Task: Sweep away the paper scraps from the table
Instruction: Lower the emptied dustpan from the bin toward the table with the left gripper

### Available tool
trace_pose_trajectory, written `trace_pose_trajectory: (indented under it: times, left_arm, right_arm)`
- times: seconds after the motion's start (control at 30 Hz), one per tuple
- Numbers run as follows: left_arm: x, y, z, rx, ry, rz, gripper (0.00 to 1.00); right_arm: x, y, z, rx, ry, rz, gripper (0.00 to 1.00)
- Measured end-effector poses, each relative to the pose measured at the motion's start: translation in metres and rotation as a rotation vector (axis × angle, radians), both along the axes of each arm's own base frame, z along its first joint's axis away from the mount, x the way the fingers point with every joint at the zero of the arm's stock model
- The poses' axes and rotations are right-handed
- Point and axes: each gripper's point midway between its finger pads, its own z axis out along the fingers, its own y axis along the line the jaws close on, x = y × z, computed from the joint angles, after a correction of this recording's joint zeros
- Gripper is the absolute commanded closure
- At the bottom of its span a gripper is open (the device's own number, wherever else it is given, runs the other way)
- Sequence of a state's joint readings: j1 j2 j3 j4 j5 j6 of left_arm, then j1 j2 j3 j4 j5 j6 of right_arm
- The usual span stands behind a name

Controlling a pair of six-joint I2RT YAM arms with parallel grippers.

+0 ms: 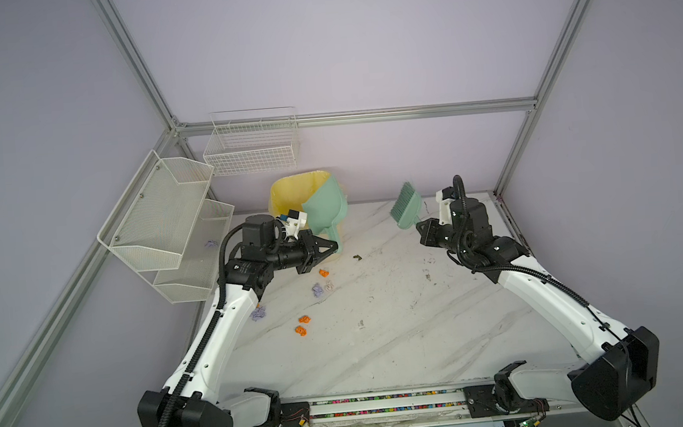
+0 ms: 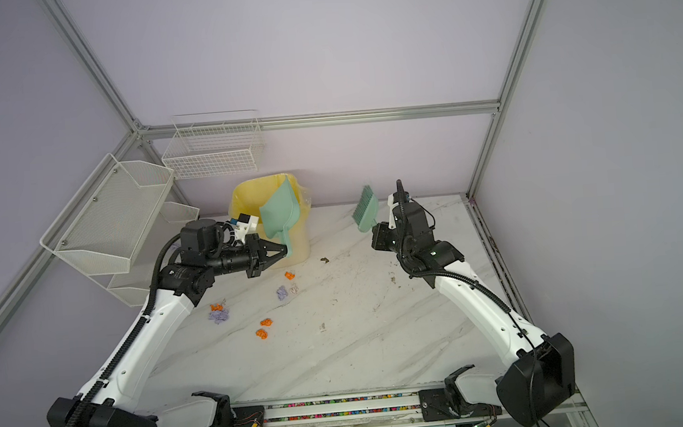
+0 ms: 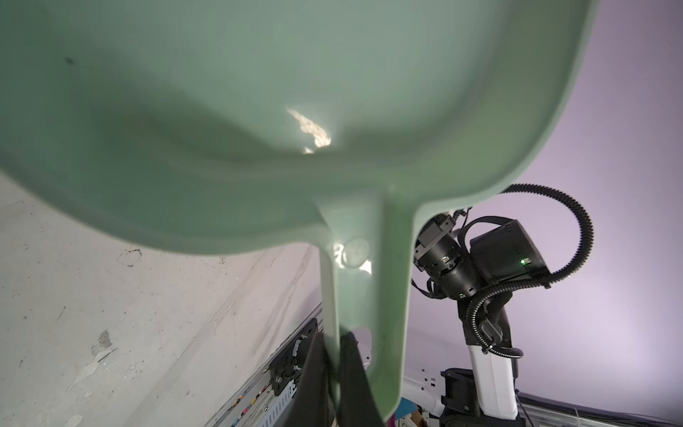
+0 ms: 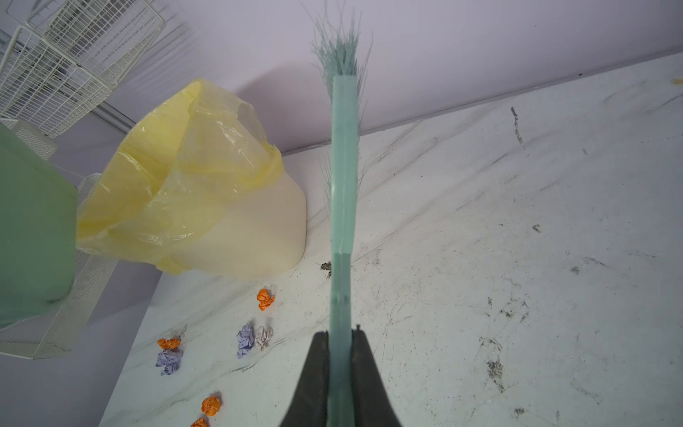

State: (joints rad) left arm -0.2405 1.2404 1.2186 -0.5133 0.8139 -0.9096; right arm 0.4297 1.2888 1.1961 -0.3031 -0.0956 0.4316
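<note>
left claw (image 1: 334,246): shut tight on the handle of the mint-green plastic dustpan (image 1: 324,207), held tilted at the cream bin lined with a yellow plastic bag (image 1: 284,194) | right claw (image 4: 340,338): shut tight on the teal bristled hand brush (image 4: 343,166), bristles raised | orange and lilac wadded paper scraps (image 1: 304,319): scattered on the white marble-veined surface (image 1: 402,322), before the bin

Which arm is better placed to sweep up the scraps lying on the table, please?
Probably right: the right gripper is shut on the brush, bristles raised and free. The left gripper holds the dustpan tipped at the bin, though the paper scraps lie nearer it.
</note>
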Motion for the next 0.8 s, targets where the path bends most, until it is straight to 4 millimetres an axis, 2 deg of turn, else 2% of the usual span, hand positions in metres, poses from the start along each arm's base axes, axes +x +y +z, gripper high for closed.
trace_pose_trajectory:
  times: [0.2,0.33,0.47,0.6,0.8]
  left_arm:
    - [-0.02,-0.018,-0.017,0.139,-0.024,-0.041,1.0]
    - [-0.031,-0.027,-0.035,0.228,0.002,-0.058,1.0]
    - [-0.041,-0.038,-0.05,0.313,0.022,-0.09,1.0]
    - [-0.044,-0.033,-0.064,0.38,0.047,-0.075,1.0]
    - [-0.037,-0.016,-0.077,0.47,0.059,0.005,1.0]
  right_arm:
    - [0.001,0.01,0.015,0.004,-0.034,0.06,1.0]
    - [-0.001,0.016,0.009,0.003,-0.021,0.101,1.0]
    - [-0.005,0.021,-0.005,0.008,0.012,0.132,1.0]
    - [-0.011,0.024,-0.019,0.018,0.05,0.154,1.0]
    - [-0.016,0.03,-0.02,0.04,0.064,0.193,1.0]
